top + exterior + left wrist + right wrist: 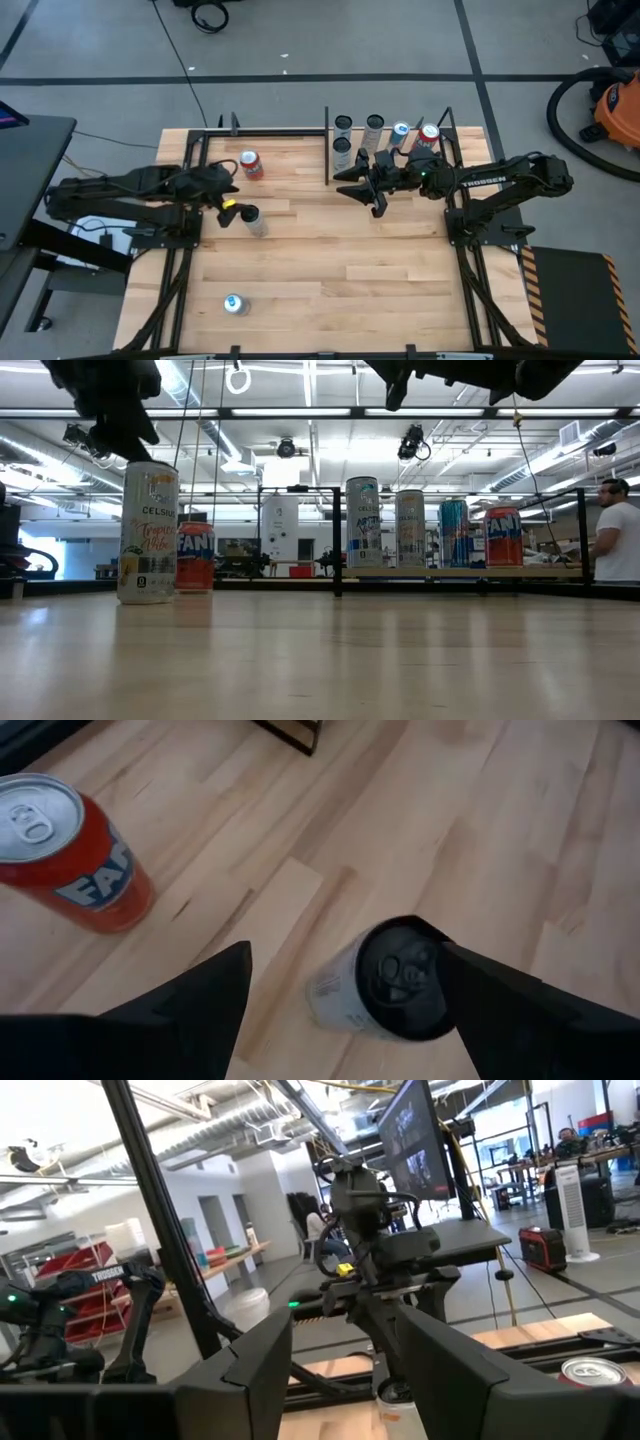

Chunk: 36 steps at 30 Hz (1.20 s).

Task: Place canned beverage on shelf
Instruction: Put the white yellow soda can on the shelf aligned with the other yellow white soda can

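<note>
In the high view, the left gripper (238, 207) is left of centre, its jaws spread above a tall white slim can (254, 220) that stands upright on the planked wooden tabletop (330, 270); it does not seem to touch the can. A short orange soda can (251, 165) stands just above it in the frame. At upper centre, the pale wood shelf with black rods (385, 165) carries five cans. The right gripper (368, 192) hangs at the shelf's lower edge, jaws partly apart and empty.
</note>
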{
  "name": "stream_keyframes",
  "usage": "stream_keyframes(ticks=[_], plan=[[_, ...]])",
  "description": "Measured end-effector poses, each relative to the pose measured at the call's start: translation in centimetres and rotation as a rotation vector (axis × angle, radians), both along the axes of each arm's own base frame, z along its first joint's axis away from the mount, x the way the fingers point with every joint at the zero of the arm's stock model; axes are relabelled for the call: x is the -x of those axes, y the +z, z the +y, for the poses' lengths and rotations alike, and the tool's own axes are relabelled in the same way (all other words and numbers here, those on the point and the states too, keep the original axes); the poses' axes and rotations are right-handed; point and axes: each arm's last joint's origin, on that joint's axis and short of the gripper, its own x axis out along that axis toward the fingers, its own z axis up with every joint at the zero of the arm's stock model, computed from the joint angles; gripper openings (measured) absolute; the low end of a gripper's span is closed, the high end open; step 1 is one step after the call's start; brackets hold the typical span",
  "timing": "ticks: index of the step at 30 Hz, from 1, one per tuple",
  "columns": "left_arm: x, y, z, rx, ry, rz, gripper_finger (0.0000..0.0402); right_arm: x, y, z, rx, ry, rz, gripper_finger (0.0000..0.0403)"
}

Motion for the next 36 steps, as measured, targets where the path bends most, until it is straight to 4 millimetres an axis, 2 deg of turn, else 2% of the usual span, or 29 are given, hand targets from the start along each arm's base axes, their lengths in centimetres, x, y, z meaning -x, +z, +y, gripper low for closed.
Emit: stream_keyframes(ticks=[6, 12, 26, 36], plan=[[1.4, 0.1, -0.6, 0.005, -0.036, -0.055, 0.0318, 0.0, -0.2, 0.0, -0.002, 0.0, 0.017, 0.0187], [2.6, 0.0, -1.2, 0.031, -0.072, -0.032, 0.0318, 0.0, -0.2, 0.0, -0.002, 0.0, 0.019, 0.0187], [3.0, -0.5, -2.1, 0.039, -0.08, 0.023, 0.0318, -0.1, -0.3, 0.0, -0.004, 0.0, 0.035, 0.0187], [2.3, -1.0, -2.8, 0.032, -0.033, 0.07, 0.0318, -0.1, -0.6, 0.0, -0.007, 0.0, 0.065, 0.0187]])
